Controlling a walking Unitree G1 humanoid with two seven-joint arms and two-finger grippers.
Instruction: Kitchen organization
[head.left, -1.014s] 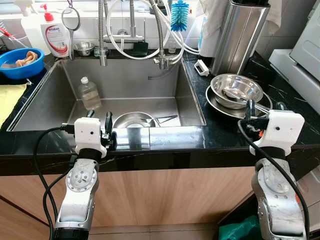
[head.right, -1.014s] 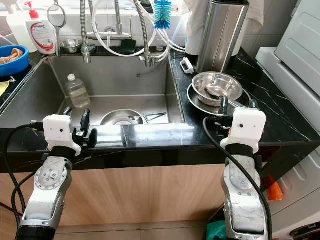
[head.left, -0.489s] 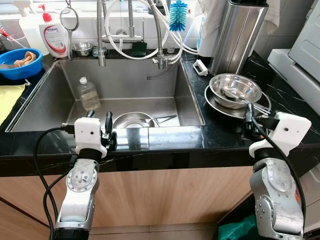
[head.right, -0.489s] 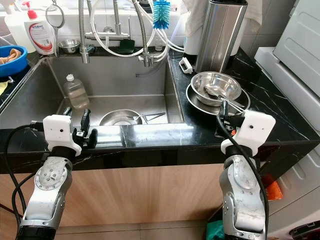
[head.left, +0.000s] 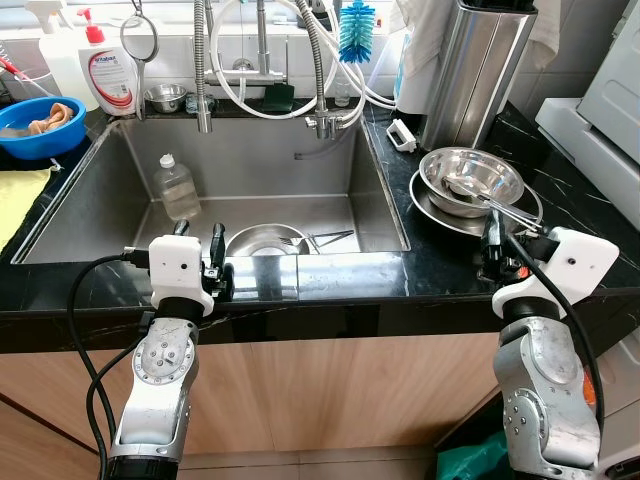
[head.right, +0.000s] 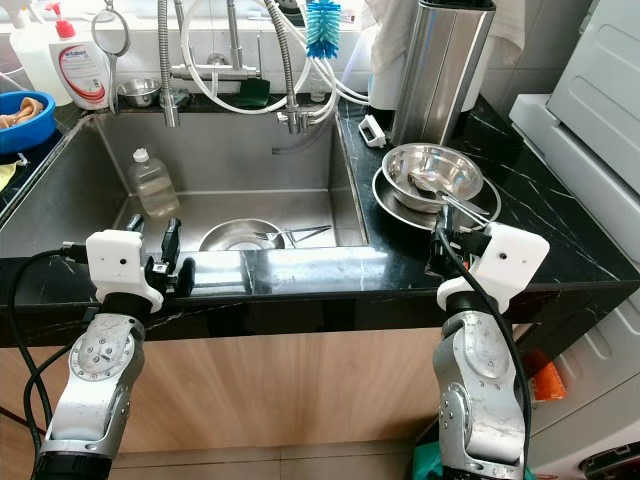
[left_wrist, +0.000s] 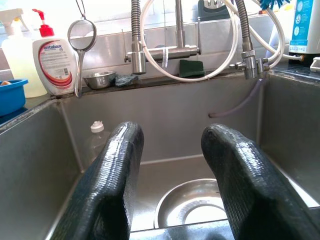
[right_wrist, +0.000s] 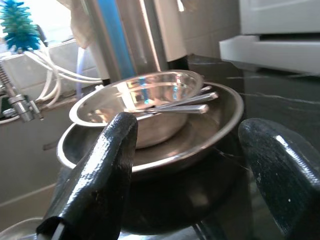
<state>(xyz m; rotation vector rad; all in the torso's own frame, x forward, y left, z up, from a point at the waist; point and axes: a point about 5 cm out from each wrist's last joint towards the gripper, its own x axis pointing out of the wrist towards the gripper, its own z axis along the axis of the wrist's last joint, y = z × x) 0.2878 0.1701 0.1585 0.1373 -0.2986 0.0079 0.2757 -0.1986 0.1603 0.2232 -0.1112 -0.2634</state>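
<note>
A steel bowl (head.left: 470, 180) holding a spoon (head.left: 492, 204) rests in a wider steel plate (head.left: 428, 206) on the black counter to the right of the sink. My right gripper (right_wrist: 192, 127) is open at the counter's front edge, just short of that plate and pointing at it. My left gripper (head.left: 199, 233) is open above the sink's front rim. Down in the sink (head.left: 120, 215) lie another steel bowl (left_wrist: 192, 202), a clear plastic bottle (head.left: 177, 188) and some cutlery (head.left: 327, 238).
A tall steel canister (head.left: 475, 70) stands behind the plate. Faucet hoses (head.left: 320, 70) and a blue brush (head.left: 358, 25) hang over the sink. At the back left are a soap bottle (head.left: 112, 70), a strainer (head.left: 141, 40) and a blue bowl (head.left: 40, 120). A white appliance (head.left: 605, 110) stands at the right.
My right gripper has turned and dropped lower toward the plate's front edge. The left arm has stayed where it was.
</note>
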